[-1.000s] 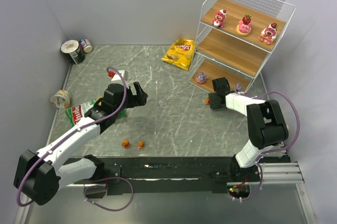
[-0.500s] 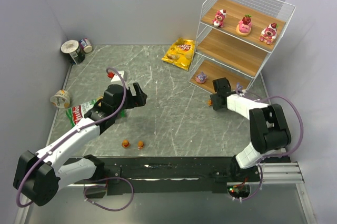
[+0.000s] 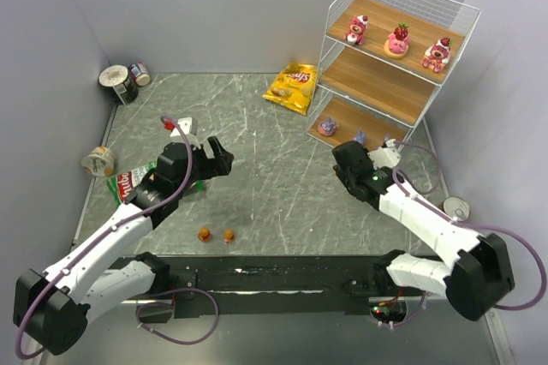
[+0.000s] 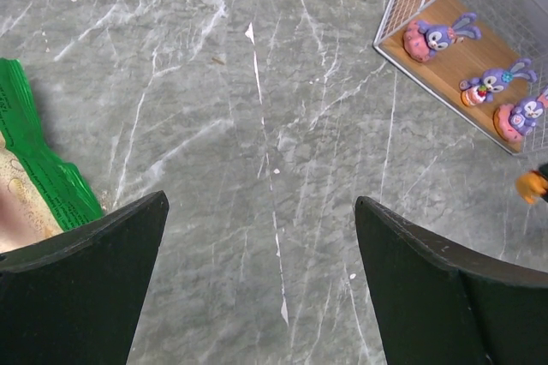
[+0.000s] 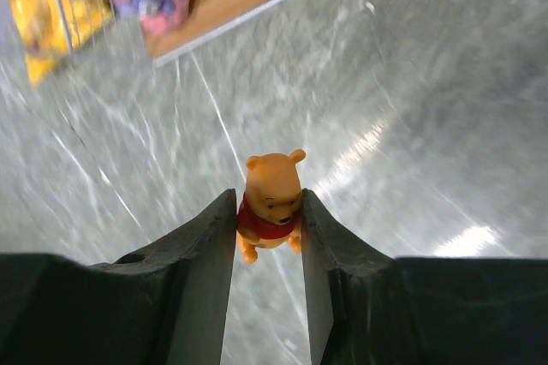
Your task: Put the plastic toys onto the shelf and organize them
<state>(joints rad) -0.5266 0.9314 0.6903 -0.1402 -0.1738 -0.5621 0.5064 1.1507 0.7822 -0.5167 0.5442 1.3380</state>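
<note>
Plastic toys: three pink ones [image 3: 397, 40] are lined up on the top board of the shelf [image 3: 377, 84], and three purple ones [image 4: 492, 84] are lined up on its bottom board. No toy is seen on the middle board.
Orange toys: two [image 3: 204, 234] lie side by side on the table [image 3: 274, 194], near the near edge and left of centre. The third, an orange bear [image 5: 272, 198], is held.
Right gripper [image 5: 267, 211]: closed on the orange bear, which is pinched upright between the fingers. It is held well above the table, in front of the left end of the bottom board.
Left gripper [image 4: 259, 206]: spread wide, with nothing between the fingers. It is poised over the left part of the table, beside the green bag [image 4: 38, 168].
Step in hand: the orange bear is judged to be on its way to the shelf, with the pink and purple rows already made up.
Next move: the bear would need to be raised to the middle board and passed in through the open front, clear of the wires. It would best be set upright at one end, so that room is left for the other two.
Left to do: the two orange toys on the table remain to be fetched.
</note>
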